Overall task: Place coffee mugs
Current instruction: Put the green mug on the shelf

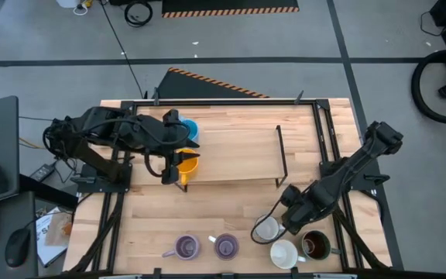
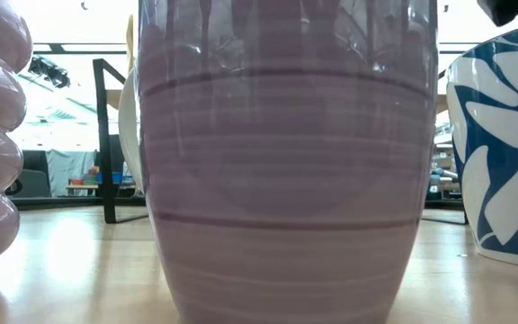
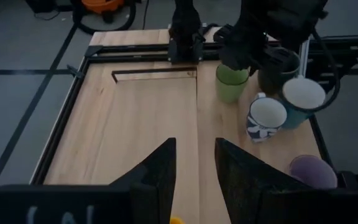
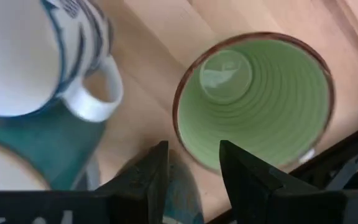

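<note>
1. My right claw (image 4: 191, 163) hangs just above the green mug (image 4: 253, 99), fingers apart. The mug stands upright at the surface's (image 1: 231, 209) near right, a little apart from a white mug (image 4: 36, 56). Drop off-centre and a finger clips the rim and tips it.
2. My left claw (image 1: 178, 164) is over at the raised board on the left, at the orange mug (image 1: 186, 165). Its fingers look apart but bare in the wrist view, so I read no firm grip; a lift could spill it onto the blue mug (image 1: 187, 129).
</note>
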